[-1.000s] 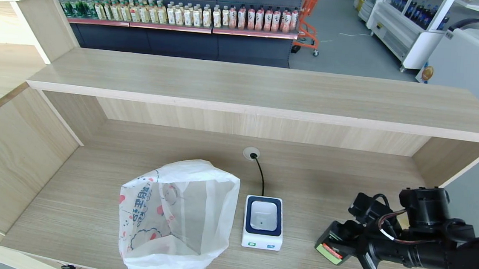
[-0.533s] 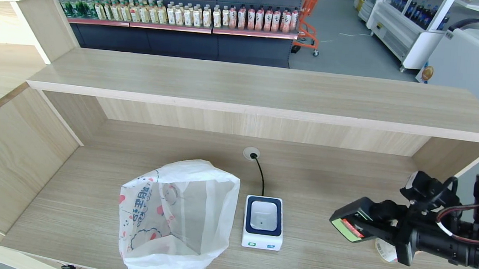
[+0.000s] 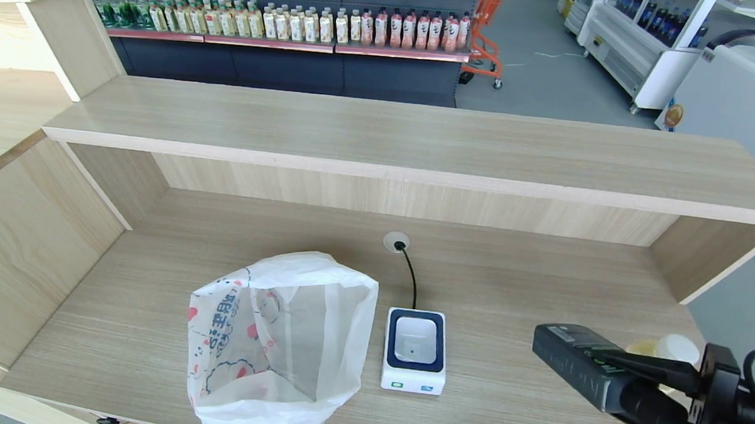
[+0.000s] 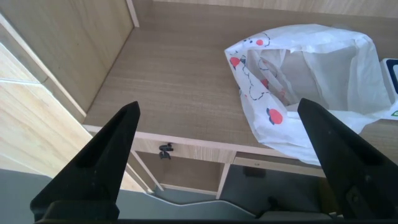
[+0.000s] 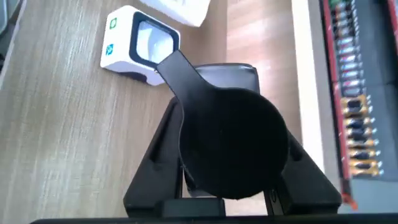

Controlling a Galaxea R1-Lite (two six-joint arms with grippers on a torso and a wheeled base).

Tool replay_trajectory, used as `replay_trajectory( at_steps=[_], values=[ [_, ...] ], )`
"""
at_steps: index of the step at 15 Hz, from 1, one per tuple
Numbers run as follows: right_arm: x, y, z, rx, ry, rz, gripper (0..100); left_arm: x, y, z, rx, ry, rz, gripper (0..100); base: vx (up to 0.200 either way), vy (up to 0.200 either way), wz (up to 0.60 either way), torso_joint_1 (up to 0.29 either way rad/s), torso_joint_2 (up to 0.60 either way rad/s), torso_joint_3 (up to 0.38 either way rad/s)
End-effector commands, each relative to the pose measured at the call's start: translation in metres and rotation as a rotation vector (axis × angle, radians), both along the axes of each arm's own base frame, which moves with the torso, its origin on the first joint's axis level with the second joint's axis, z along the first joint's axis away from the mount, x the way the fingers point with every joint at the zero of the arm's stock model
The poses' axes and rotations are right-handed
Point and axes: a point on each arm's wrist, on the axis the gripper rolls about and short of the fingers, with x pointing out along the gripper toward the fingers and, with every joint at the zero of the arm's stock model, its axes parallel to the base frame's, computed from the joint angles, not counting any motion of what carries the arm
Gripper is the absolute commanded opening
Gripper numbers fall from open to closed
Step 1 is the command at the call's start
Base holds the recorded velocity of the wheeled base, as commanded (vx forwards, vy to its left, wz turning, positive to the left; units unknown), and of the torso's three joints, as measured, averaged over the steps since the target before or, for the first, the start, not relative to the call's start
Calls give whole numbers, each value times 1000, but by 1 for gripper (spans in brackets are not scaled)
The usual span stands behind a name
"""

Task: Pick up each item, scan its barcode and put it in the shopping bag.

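My right gripper hangs over the counter's right end, shut on a dark rectangular box that points toward the scanner. In the right wrist view the box sits between the fingers, with the scanner beyond it. The white scanner with a dark-framed window sits mid-counter. Left of it stands the open white shopping bag with red and blue print. My left gripper is open and holds nothing, above the counter's front edge near the bag.
A pale cup-like item lies on the counter behind the held box. The scanner's black cable runs to a hole at the back. Wooden walls and a raised ledge enclose the counter.
My right arm has risen. The box has turned so its green and red face no longer shows. The pale item behind it has come into sight.
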Motion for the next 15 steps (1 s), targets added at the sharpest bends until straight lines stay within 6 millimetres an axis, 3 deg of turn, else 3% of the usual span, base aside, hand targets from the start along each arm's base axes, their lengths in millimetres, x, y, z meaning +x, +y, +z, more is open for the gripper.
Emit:
replay_trajectory(
  at_steps=[1, 4, 7, 10, 15],
  values=[
    [-8, 2, -9, -96, -126, 179, 0, 0, 0, 0, -1, -1, 0, 100, 0, 0, 0, 0, 0, 0],
    [-3, 18, -22, -294, -268, 418, 0, 0, 0, 0, -1, -1, 0, 100, 0, 0, 0, 0, 0, 0],
    [16, 37, -24, -397, -403, 598, 0, 0, 0, 0, -1, -1, 0, 100, 0, 0, 0, 0, 0, 0],
    [27, 51, -41, -429, -441, 704, 0, 0, 0, 0, -1, -1, 0, 100, 0, 0, 0, 0, 0, 0],
    [56, 92, -41, -384, -553, 853, 0, 0, 0, 0, -1, -1, 0, 100, 0, 0, 0, 0, 0, 0]
  ],
)
